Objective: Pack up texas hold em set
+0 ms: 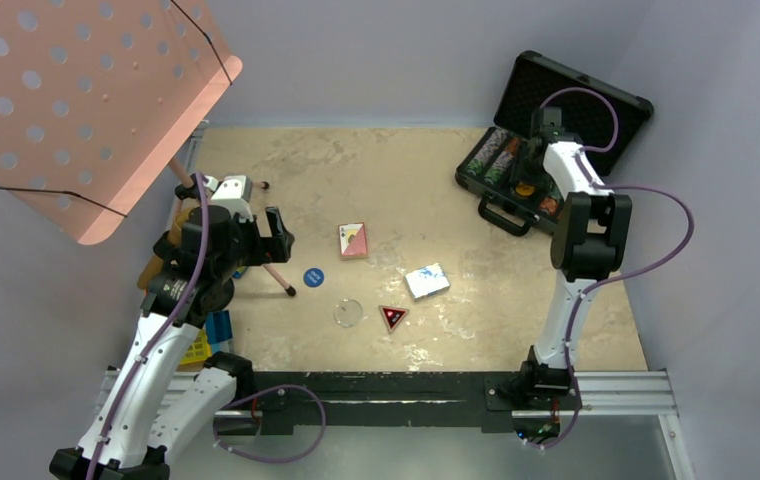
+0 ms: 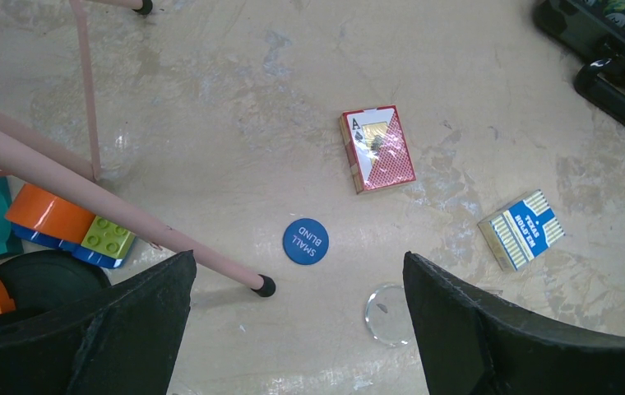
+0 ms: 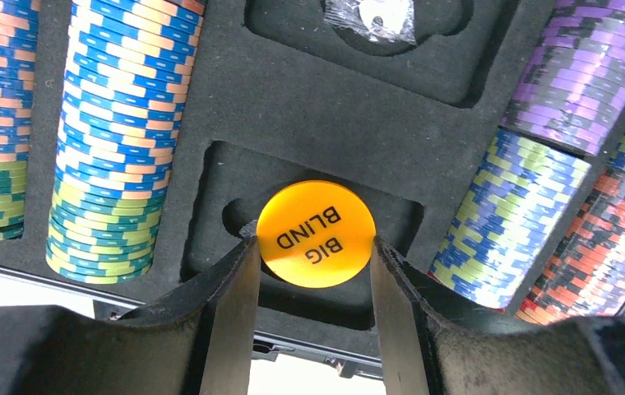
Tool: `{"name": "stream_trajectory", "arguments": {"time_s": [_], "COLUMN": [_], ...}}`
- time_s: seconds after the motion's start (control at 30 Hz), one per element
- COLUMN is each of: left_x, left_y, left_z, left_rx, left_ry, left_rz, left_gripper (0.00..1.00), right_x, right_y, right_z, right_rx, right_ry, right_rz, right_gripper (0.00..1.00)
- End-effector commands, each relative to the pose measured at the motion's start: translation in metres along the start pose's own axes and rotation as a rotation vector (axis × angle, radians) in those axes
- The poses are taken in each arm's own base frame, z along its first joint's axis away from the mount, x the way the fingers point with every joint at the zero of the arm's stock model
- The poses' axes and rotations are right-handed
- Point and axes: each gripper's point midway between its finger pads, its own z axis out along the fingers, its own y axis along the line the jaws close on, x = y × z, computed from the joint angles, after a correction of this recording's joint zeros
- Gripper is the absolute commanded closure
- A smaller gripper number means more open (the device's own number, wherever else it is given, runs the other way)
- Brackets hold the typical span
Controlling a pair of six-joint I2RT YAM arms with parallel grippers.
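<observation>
While the left gripper [image 2: 299, 284] hangs over the table [image 1: 376, 170] with its jaws spread wide and nothing between them, the loose pieces lie below it: the blue button [image 2: 305, 241] just ahead of the fingers, the clear button [image 2: 389, 314] beside it, the marker [image 1: 392, 317] a little further right, and beyond them the red deck [image 2: 377, 149] and the blue deck [image 2: 521, 230], well apart. Farther off, at the far right corner, the case [image 1: 576, 95] stands open. The right gripper [image 3: 313, 247] is down inside it, pinching the orange button [image 3: 316, 233] by its rim over a foam pocket [image 3: 219, 177] between rows of chips [image 3: 120, 123]; whether the disc touches the foam I cannot tell. Seating that button looks like the step in hand. To do it well, I judge, keep the disc level and centred over the pocket, lower until it rests on the foam, and only then part the jaws slightly, since a wide opening could knock the chips on either side. Then lift straight out.
</observation>
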Motion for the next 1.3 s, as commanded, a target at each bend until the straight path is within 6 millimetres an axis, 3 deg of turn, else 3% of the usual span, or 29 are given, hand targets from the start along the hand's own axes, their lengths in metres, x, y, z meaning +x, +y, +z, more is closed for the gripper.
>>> {"name": "stream_trajectory", "arguments": {"time_s": [0.0, 0.53, 1.27], "left_x": [-0.007, -0.008, -0.008], "left_y": [0.0, 0.001, 0.002], "left_z": [0.0, -0.001, -0.001], "left_rx": [-0.003, -0.006, -0.012], "left_ry": [-0.029, -0.033, -0.032], "left_rz": [-0.008, -0.009, -0.008], "left_gripper": [0.0, 0.0, 0.0], "right_x": [-0.013, 0.011, 0.022], "right_y": [0.01, 0.015, 0.014], "right_z": [0.0, 0.008, 0.001], "right_rx": [-0.046, -0.078, -0.078], "right_ry": [-0.024, 0.066, 0.121], "right_rz": [-0.022, -0.03, -0.044], "right_gripper": [0.61, 0.61, 0.6]}}
